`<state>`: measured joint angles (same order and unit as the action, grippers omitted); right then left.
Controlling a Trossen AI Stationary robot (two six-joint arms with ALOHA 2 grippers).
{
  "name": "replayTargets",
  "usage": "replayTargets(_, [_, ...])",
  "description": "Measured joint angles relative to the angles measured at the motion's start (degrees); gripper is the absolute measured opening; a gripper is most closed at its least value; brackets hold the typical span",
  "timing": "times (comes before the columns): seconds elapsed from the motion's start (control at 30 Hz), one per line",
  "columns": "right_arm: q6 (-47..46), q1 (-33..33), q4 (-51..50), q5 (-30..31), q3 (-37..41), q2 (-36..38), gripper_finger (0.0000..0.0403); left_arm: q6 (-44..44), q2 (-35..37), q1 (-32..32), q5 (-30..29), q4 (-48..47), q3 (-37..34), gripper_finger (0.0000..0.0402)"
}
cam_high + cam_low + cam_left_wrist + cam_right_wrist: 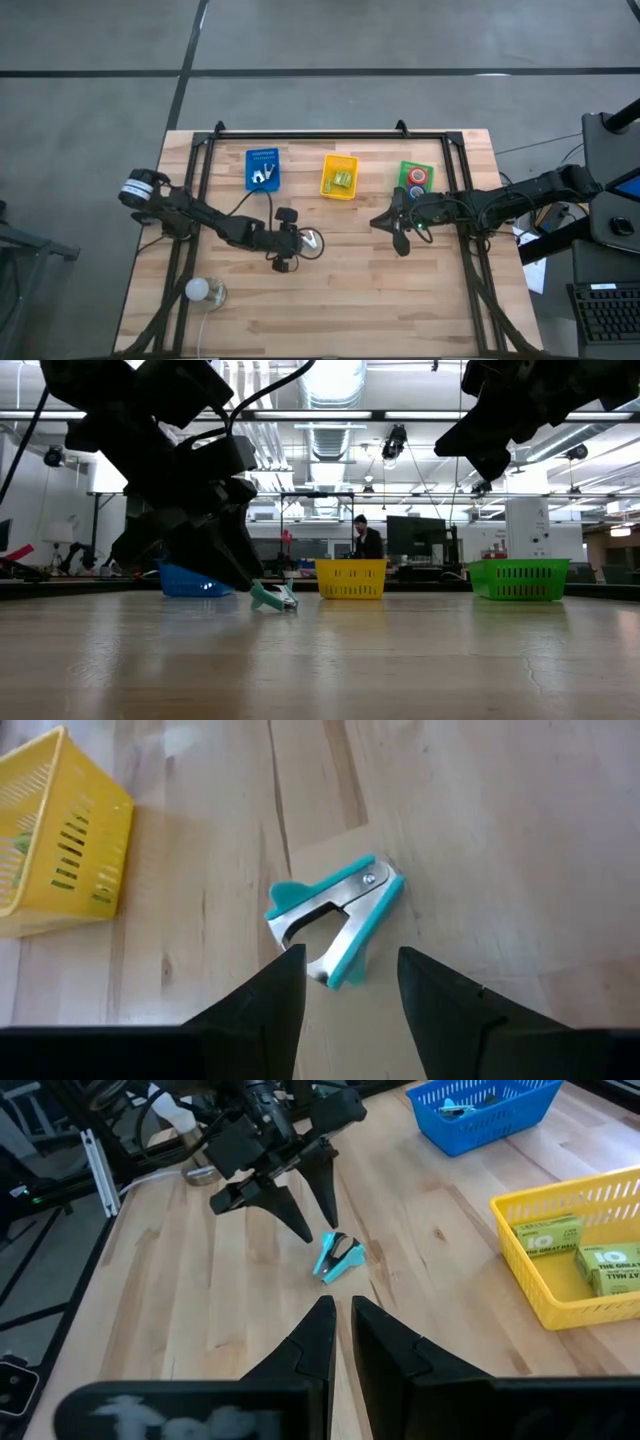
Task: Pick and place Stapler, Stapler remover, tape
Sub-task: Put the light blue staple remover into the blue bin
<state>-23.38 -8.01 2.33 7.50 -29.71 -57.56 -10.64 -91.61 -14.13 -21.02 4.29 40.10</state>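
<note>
A teal and metal stapler remover point(338, 920) lies flat on the wooden table near its middle point(313, 240). My left gripper point(350, 970) is open and slants down over it, one fingertip on each side of the remover's near end; I see no touch. My right gripper point(343, 1315) hangs shut above the table right of centre point(400, 240), holding nothing. Red and blue tape rolls point(416, 178) lie in the green bin point(405, 166). No stapler shows in any view.
Three bins stand in a row at the far side: blue point(263, 170) with small teal and metal things in it, yellow point(339, 176) with green-yellow boxes, and the green one. A white ball-like thing point(199, 290) sits near the front left. Bare wood lies between the arms.
</note>
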Motion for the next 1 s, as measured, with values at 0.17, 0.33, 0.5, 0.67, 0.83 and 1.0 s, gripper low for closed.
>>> replayTargets(0.17, [-0.5,0.0,0.0,0.0,0.0,0.0,0.0034,-0.1,0.0,0.0,0.0,0.5,0.0,0.0157])
replayTargets(0.33, [-0.6,0.0,0.1,0.0,0.0,0.0,0.0034,-0.1,-0.9,0.0,0.2,1.5,0.0,0.0136])
replayTargets(0.5, [-0.7,0.0,0.2,0.0,0.0,0.0,0.0034,0.0,-2.4,0.0,0.2,1.8,0.0,0.012])
replayTargets(0.67, [-0.6,0.0,0.4,0.0,0.1,0.0,0.0034,0.2,-3.5,0.0,0.0,2.3,0.0,0.011])
replayTargets(0.83, [-0.6,0.0,0.8,0.0,0.3,0.0,0.0034,0.3,-3.4,0.0,0.0,2.9,0.0,0.0095])
replayTargets(1.0, [-0.7,0.0,1.3,0.0,0.9,0.0,0.0034,3.3,-3.0,-0.1,0.0,6.0,0.1,0.0084])
